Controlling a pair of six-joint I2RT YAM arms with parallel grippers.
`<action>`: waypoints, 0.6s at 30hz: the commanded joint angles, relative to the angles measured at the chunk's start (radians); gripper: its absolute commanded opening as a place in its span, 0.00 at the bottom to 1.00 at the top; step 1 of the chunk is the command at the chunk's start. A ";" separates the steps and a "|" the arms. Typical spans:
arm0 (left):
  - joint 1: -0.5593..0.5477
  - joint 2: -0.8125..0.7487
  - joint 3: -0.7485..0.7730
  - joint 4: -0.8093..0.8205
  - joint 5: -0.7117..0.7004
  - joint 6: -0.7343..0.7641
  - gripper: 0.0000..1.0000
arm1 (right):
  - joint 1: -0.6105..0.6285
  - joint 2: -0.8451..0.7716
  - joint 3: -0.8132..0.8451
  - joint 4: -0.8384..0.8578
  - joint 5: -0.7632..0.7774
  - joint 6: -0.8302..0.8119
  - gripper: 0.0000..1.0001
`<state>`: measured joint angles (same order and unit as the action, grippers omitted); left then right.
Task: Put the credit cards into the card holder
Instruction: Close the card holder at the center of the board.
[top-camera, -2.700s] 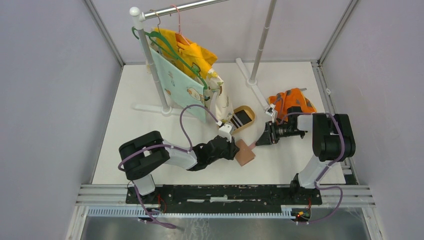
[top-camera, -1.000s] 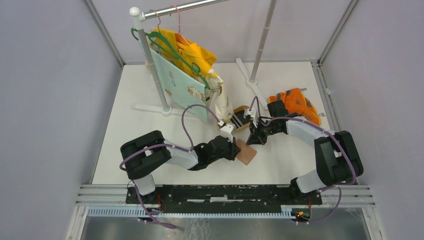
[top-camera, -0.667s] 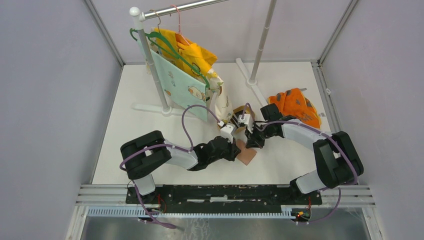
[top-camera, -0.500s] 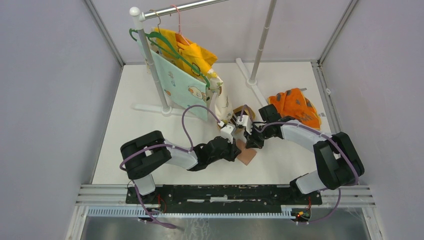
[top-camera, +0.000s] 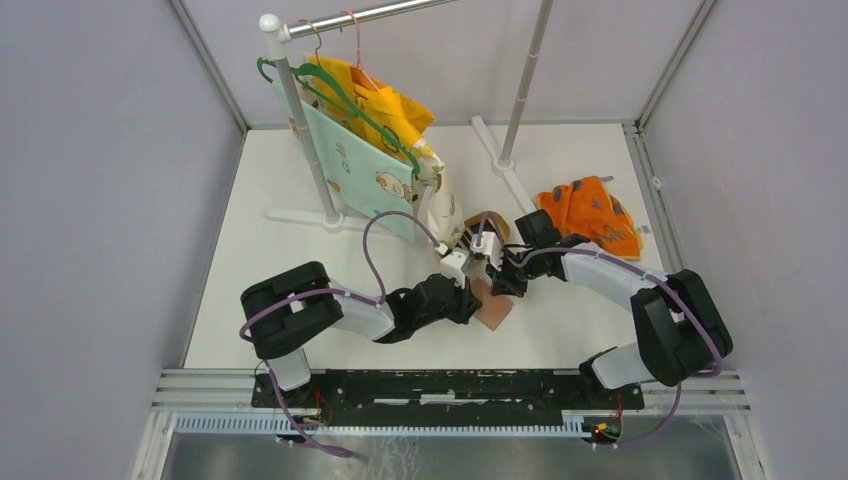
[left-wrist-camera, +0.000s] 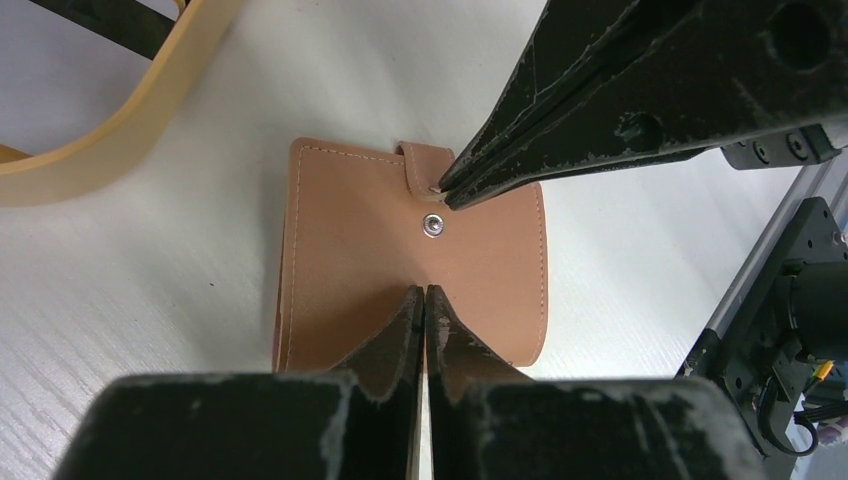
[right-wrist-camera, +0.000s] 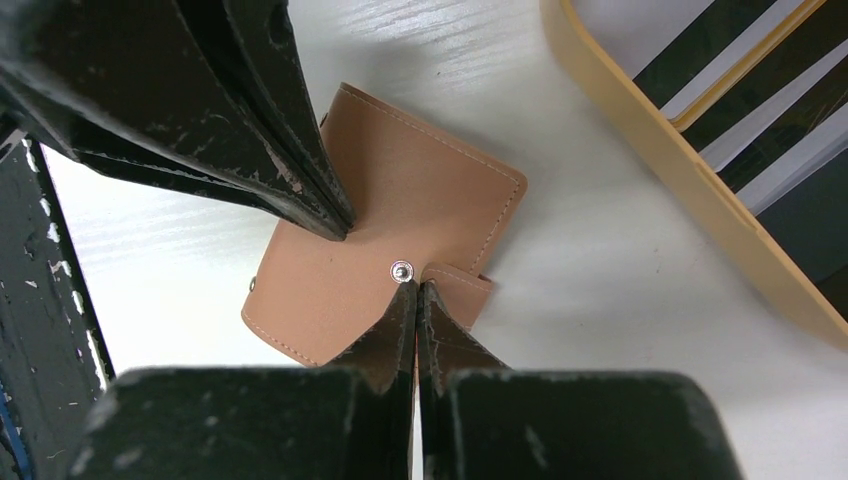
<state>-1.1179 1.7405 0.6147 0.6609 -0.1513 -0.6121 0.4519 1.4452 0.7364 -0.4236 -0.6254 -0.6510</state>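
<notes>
- The card holder (left-wrist-camera: 350, 220) lay flat and folded shut on the white table (top-camera: 300, 260), near the front and about midway between the two arms, its reddish-brown outer face up.
- Its strap tab (left-wrist-camera: 425, 158) was folded over one edge, just beside the metal snap stud (left-wrist-camera: 433, 225) on the face; whether the tab was snapped down could not be told.
- The left claw (left-wrist-camera: 421, 295) was closed, the two fingers almost touching each other with only a thin slit between them. Their tips rested on the face of the card holder, on the side away from the strap tab; nothing was gripped between them.
- The right claw (right-wrist-camera: 415, 290) was also closed tight, with the end of the strap tab between its fingers. It came in from the opposite side, and its tips met the card holder right at the strap tab, beside the snap stud.
- The two claws pointed at each other across the card holder, close together but apart.
- The credit cards (right-wrist-camera: 745, 75), showing black and white stripe bands, lay in a shallow tan dish (right-wrist-camera: 640, 130) just beyond the card holder, apart from it.
- In the overhead view the right arm covered most of the dish.
- An orange cloth (top-camera: 590, 212) lay crumpled on the table to the right, well apart from the card holder.
- Pale green and yellow garments (top-camera: 360, 165) hung from a rail (top-camera: 300, 110) at the back left.
</notes>
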 joint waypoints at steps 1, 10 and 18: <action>-0.002 -0.016 0.001 0.034 0.005 -0.037 0.07 | 0.020 -0.046 -0.005 0.018 -0.011 -0.024 0.00; -0.002 -0.024 -0.002 0.035 0.006 -0.038 0.06 | 0.051 -0.039 -0.006 0.006 -0.028 -0.044 0.00; -0.003 -0.033 -0.006 0.034 0.006 -0.037 0.06 | 0.087 -0.021 -0.008 0.002 0.007 -0.055 0.00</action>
<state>-1.1194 1.7344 0.5991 0.6666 -0.1520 -0.6250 0.4778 1.4178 0.7341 -0.4103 -0.6003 -0.6479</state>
